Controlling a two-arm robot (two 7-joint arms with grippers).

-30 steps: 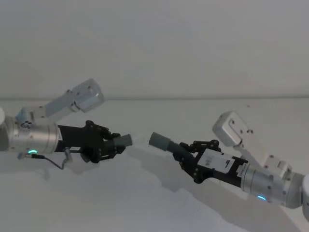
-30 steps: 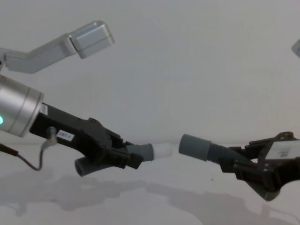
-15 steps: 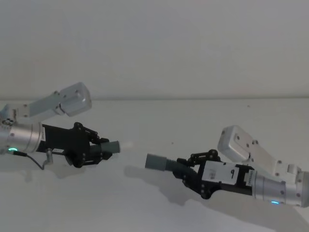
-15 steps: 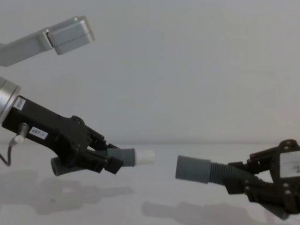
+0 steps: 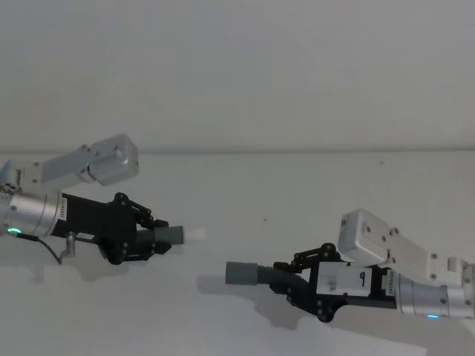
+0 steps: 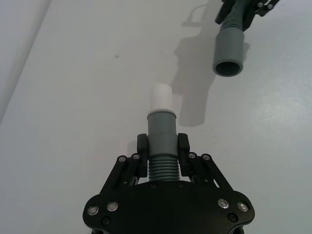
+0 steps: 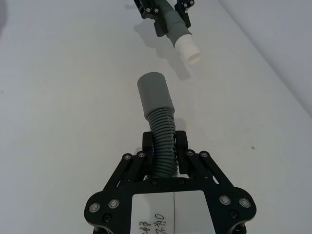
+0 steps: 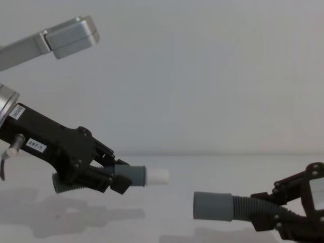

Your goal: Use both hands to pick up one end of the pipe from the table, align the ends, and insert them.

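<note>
With our left gripper (image 8: 109,174) clamped on the white-tipped hose (image 8: 132,175) at left of frame and our right gripper (image 5: 300,278) clamped on the socket hose (image 8: 212,206) lower right, both off the table (image 5: 245,193), we should level the two ends before pushing together.

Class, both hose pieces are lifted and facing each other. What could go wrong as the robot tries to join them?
1. The white tip sits higher than the socket cuff in the chest view; pushed together like this, it may miss or strike the rim.
2. The right gripper holds its hose on the flexible corrugated part, well back from the cuff, so it may bend under pressure.
3. The left gripper might let its hose slip backwards.
</note>
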